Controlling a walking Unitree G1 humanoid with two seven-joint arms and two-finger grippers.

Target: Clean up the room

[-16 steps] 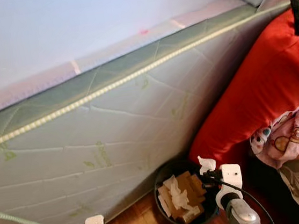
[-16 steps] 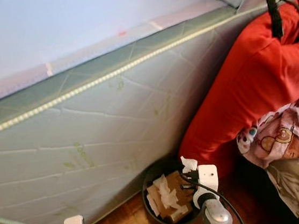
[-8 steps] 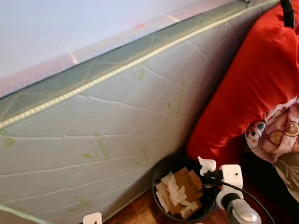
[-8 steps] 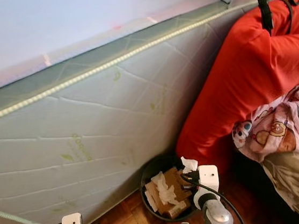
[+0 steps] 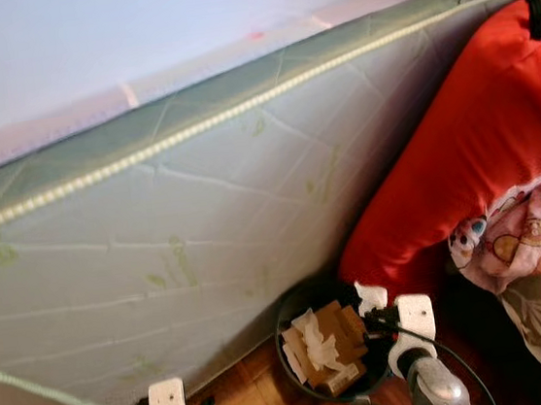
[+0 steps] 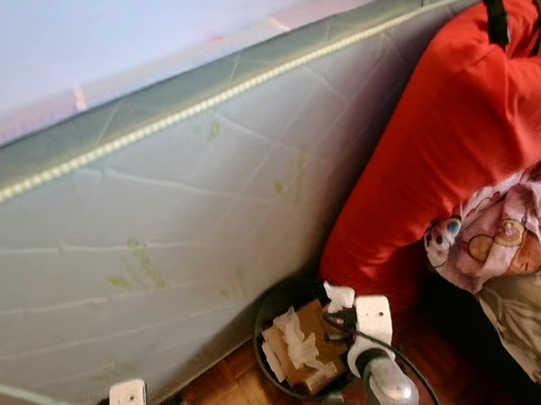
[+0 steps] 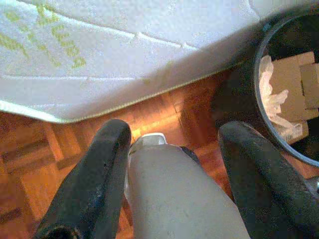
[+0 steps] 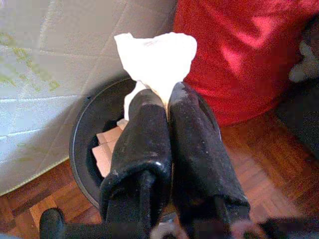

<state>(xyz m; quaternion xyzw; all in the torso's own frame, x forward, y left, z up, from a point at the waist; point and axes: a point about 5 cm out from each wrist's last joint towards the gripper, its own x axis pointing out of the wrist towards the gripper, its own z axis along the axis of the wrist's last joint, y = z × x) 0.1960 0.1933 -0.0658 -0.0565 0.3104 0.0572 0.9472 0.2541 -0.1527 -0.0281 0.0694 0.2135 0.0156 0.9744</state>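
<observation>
A crumpled white tissue (image 8: 154, 55) is pinched in my right gripper (image 8: 167, 97), which is shut on it. In the eye views that gripper (image 5: 370, 318) hangs over the far right rim of a round black bin (image 5: 285, 343), with the tissue (image 5: 369, 296) sticking up from its tip. The bin stands on the wooden floor against the mattress and holds cardboard pieces (image 5: 331, 347) and white tissues (image 5: 315, 339). My left gripper (image 7: 177, 130) is low over the floor to the left of the bin, fingers apart. A grey rounded shape (image 7: 174, 194) shows between them; what it is I cannot tell.
A pale quilted mattress (image 5: 206, 239) leans along the wall behind the bin. A big red cushion (image 5: 470, 150) presses against the bin's right side, with a patterned pink cloth (image 5: 524, 237) draped lower right. Parquet floor (image 5: 264, 399) lies in front.
The whole picture has shifted slightly, so the camera moved. My right gripper still holds the tissue over the bin's rim, and the left arm keeps its place.
</observation>
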